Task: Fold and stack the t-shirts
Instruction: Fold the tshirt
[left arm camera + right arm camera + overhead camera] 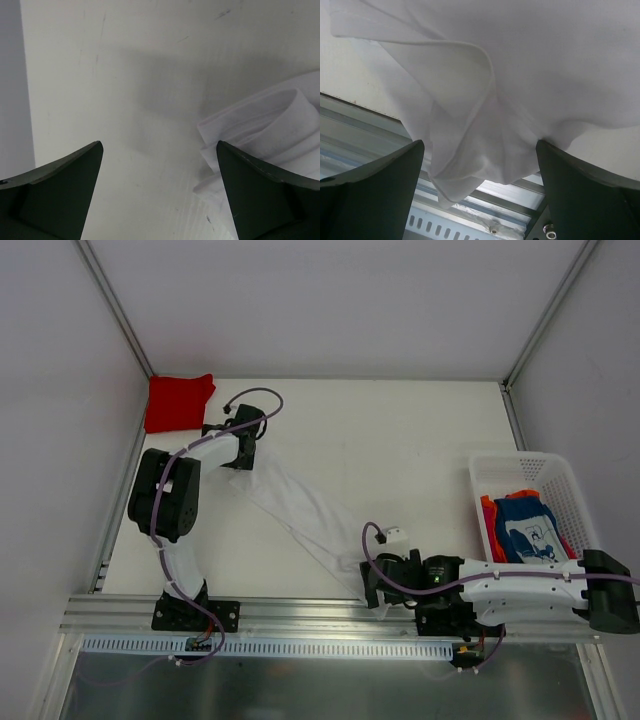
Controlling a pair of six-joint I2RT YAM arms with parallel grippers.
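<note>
A white t-shirt [300, 505] lies bunched in a long diagonal strip across the table, from my left gripper [243, 452] down to my right gripper [372, 585]. In the left wrist view the left gripper [160, 145] is open over bare table, with the folded end of the white t-shirt [265, 130] beside its right finger. The right gripper [480, 145] is open too, and the loose end of the white t-shirt [485, 95] droops between its fingers over the table's near edge. A folded red t-shirt [178, 402] sits in the far left corner. The blue printed t-shirt [527, 525] and the orange-red t-shirt [488, 525] lie in the basket.
A white mesh basket [520, 458] stands at the right edge of the table. A metal rail [300, 615] runs along the near edge and shows under the hanging cloth in the right wrist view [365, 135]. White walls and frame posts close in the table.
</note>
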